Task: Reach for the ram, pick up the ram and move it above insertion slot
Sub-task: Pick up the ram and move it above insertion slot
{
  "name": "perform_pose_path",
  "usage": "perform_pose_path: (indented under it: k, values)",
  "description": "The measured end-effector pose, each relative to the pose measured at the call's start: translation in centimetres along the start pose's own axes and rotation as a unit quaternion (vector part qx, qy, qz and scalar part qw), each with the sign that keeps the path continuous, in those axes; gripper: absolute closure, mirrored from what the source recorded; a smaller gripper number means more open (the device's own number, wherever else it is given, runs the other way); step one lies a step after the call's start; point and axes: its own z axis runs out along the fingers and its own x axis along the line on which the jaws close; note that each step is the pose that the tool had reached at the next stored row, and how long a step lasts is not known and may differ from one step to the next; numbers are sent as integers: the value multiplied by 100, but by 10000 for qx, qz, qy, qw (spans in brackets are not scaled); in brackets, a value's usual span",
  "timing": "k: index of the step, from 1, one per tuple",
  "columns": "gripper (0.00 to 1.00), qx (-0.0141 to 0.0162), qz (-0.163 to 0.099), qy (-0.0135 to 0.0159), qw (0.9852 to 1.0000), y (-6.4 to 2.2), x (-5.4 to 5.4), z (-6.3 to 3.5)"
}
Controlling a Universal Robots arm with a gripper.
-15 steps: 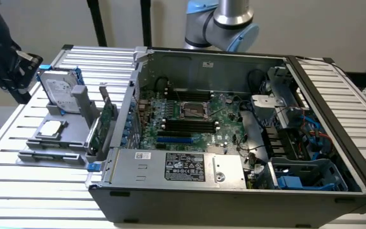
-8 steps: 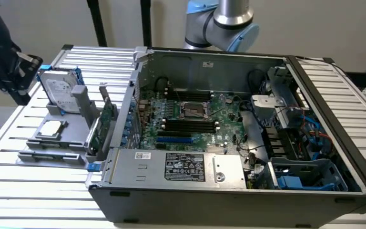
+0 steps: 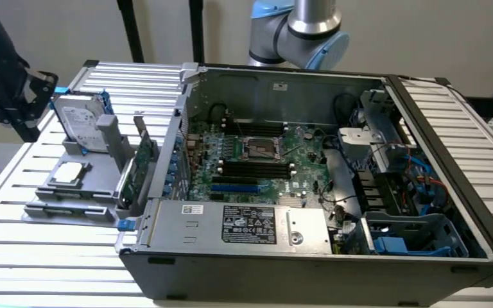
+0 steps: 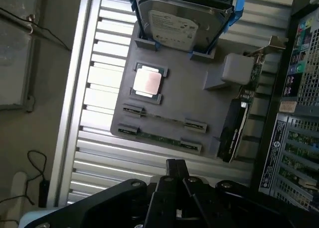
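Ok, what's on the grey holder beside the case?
A hard drive propped in blue brackets, a processor chip lying flat, the ram edge-on in its slot, and an expansion card standing nearest the case. The ram's lower edge is hidden in its slot.

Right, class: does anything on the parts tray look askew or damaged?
Nothing stands out. On the grey tray, the hard drive stands in its blue bracket, the processor lies flat, the ram sits between its clips, the expansion card stands upright.
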Motion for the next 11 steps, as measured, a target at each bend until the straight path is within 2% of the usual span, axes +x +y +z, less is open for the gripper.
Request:
perform_pose_path:
  k: [3, 6, 11]
  values:
    - [89, 2, -269, 12, 9996, 0, 0, 2]
    - [89, 4, -544, 23, 9985, 0, 0, 5]
    - [89, 6, -1000, 42, 9950, 0, 0, 10]
